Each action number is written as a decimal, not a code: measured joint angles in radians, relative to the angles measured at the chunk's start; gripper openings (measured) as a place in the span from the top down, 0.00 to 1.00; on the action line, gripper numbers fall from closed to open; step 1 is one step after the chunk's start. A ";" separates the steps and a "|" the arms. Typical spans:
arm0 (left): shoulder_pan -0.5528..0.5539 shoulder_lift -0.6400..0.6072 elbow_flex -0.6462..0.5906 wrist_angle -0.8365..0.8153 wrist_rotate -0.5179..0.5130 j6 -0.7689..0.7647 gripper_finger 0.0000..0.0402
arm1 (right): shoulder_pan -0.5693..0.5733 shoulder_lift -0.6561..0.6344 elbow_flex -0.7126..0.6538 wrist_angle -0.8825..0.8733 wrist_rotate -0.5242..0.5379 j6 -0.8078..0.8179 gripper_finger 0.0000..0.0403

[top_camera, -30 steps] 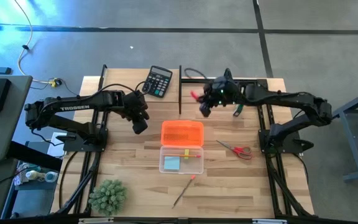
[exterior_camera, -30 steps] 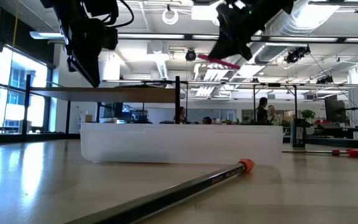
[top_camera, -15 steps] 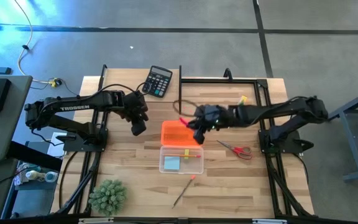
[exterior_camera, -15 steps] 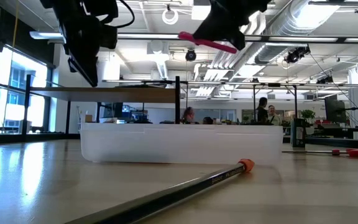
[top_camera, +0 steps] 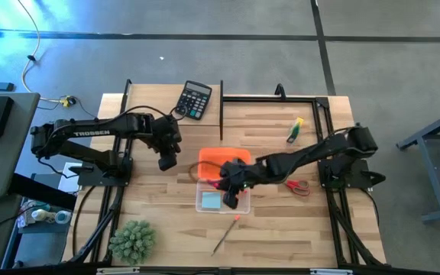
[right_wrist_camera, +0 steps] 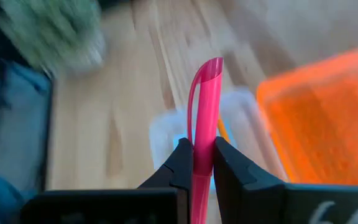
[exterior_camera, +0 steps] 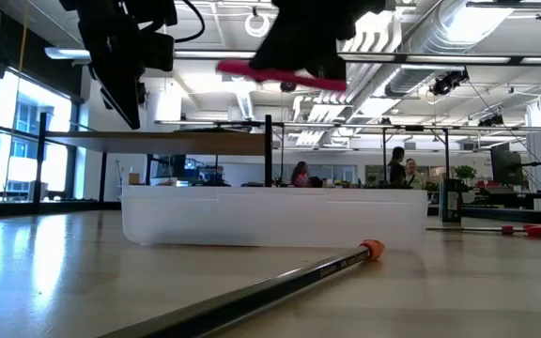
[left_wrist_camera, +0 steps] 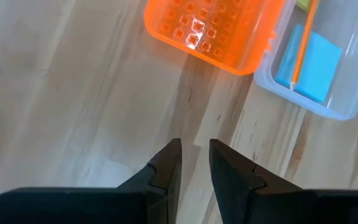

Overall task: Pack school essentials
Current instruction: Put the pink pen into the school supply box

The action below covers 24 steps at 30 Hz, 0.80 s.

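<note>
**A:** High view first: our right gripper (top_camera: 230, 189) hovers over the clear case (top_camera: 223, 196), clenched on the pink pen (right_wrist_camera: 204, 124).

**B:** Right wrist view confirms it. The pen sits pinched between both fingers, pointing out over the case. The pale blue note pad (top_camera: 211, 200) and an orange pencil (left_wrist_camera: 303, 43) already lie inside.

**A:** And our left gripper (top_camera: 166, 161) hangs beside the orange lid (top_camera: 214, 158), fingers nearly together, grasping nothing.

**B:** So how do we land this well?

**A:** We judge it best to line the pen up with the case's long side, lower it inside the walls, then release.

**B:** Agreed. Dropped from height, it could bounce out onto the bench (top_camera: 281, 221).

**A:** Scissors (top_camera: 296, 184), the loose pencil (top_camera: 225, 234) and the green-and-yellow item (top_camera: 294, 129) remain outside, waiting.
</note>
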 joint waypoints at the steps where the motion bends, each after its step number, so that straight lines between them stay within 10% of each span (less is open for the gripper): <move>1: -0.005 0.000 0.000 -0.001 0.000 0.001 0.82 | 0.005 0.020 0.014 -0.027 0.000 -0.005 0.95; 24: -0.032 0.000 0.000 -0.002 0.000 0.033 0.82 | 0.044 0.196 0.032 -0.077 -0.029 -0.247 0.84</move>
